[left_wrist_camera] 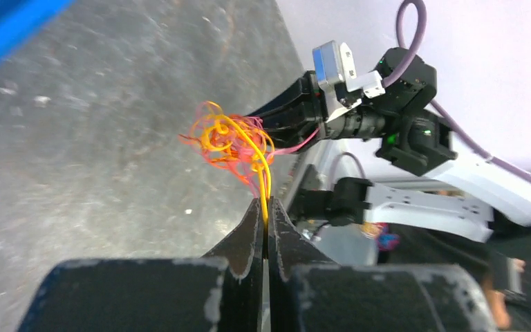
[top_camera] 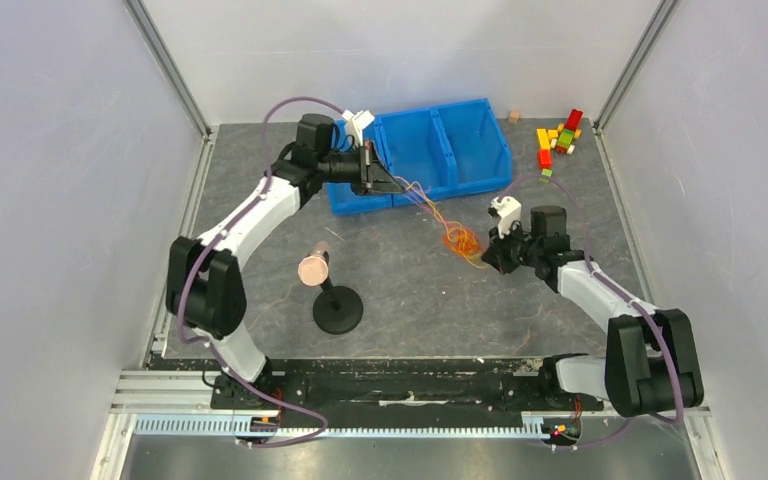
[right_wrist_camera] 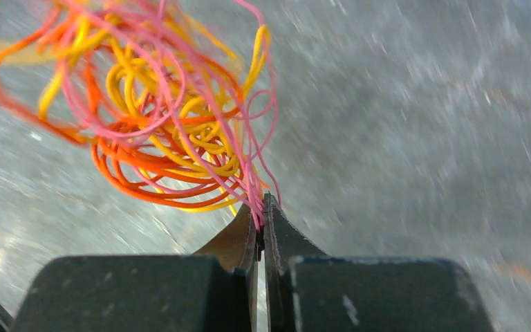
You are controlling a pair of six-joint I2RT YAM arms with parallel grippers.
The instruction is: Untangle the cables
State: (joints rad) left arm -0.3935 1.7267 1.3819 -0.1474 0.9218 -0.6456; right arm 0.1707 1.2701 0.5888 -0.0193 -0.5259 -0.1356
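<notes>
As left end effector and right end effector clamp cables, blue bin stands near.

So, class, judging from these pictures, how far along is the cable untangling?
Done: the left gripper is shut on a yellow cable, the right gripper on pink cables. In hand: the tangle stretches between them. Left: orange, yellow and pink loops form one clump; no cable lies separate.
</notes>
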